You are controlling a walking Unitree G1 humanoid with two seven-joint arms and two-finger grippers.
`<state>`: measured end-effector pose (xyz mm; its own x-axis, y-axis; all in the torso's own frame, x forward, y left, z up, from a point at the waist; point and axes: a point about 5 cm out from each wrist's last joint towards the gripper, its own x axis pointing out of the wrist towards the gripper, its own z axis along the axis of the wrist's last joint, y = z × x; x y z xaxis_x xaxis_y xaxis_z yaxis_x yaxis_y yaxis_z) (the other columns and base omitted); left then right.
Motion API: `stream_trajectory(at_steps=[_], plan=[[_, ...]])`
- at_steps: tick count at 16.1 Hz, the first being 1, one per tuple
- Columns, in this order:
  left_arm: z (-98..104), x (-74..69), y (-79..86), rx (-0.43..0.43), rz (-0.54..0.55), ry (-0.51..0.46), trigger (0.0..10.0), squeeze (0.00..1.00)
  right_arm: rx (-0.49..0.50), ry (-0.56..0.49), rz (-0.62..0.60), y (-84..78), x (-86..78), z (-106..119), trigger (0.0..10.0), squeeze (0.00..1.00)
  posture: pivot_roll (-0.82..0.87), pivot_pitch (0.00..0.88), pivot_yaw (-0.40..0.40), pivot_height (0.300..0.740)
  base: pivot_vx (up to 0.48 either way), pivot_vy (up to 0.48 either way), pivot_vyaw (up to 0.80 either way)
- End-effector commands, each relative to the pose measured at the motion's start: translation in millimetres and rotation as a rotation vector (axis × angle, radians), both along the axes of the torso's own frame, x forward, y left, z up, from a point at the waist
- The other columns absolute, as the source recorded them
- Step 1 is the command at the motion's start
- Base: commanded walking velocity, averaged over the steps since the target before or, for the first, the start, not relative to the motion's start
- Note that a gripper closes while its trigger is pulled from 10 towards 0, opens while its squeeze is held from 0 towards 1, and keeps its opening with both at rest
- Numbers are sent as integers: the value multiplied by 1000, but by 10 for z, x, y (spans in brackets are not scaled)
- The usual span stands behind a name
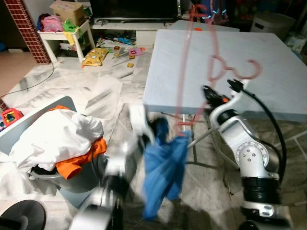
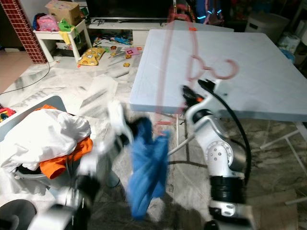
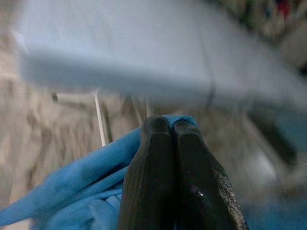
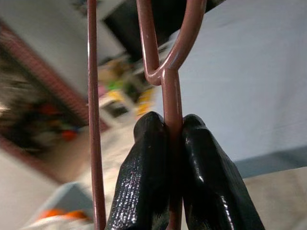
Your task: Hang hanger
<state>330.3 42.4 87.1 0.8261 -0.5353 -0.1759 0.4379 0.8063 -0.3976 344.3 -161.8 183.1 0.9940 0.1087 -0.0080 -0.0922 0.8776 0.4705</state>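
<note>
At the bottom of the frame the left arm is smeared with motion blur, and its gripper is pinched tight on a blue cloth that droops in a long fold toward the marble floor at lower centre. To the lower left, a grey basket is heaped with white and orange laundry. On the right, the right arm rises from the lower corner — its gripper is clamped on the thin stem of a pink hanger. The hanger stands up through the centre of the frame, blurred, its hook curling at centre right over the pale blue table. That table spreads across the upper right. Farther back, at the upper left, toys lie scattered on the floor beside a small white table — a dark TV unit runs along the top edge.
</note>
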Motion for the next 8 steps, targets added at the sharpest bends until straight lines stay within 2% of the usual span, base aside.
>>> stream_trajectory(at_steps=[1, 2, 3, 4, 5, 6, 8], plan=[[176, 32, 7, 25, -26, -84, 0, 0, -125, -59, -27, 49, 63, 101, 0, 0, -133, 0, 20, 740, 0, 0, 0], [121, -9, 118, 60, 9, -85, 0, 0, -182, 52, -181, -100, 127, -48, 0, 0, -127, 0, 18, 740, 0, 0, 0], [96, -38, 225, 118, 51, -106, 0, 0, 16, 243, -245, -147, 148, -312, 0, 0, -116, 0, 9, 740, 0, 0, 0], [94, -50, 279, 141, 80, -116, 0, 0, 42, 294, -127, -3, 144, -411, 0, 0, -112, 0, 7, 740, 0, 0, 0], [110, -56, 342, 158, 116, -139, 0, 0, 105, 303, 16, 185, 128, -437, 0, 0, -115, 0, 7, 740, 0, 0, 0], [145, -72, 427, 185, 159, -181, 0, 0, 219, 326, 18, 215, 112, -475, 0, 0, -115, 0, 3, 740, 0, 0, 0], [151, -116, 551, 188, 223, -200, 0, 0, 30, 295, 34, 117, 58, -596, 0, 0, -104, 0, 0, 740, 0, 0, 0]])
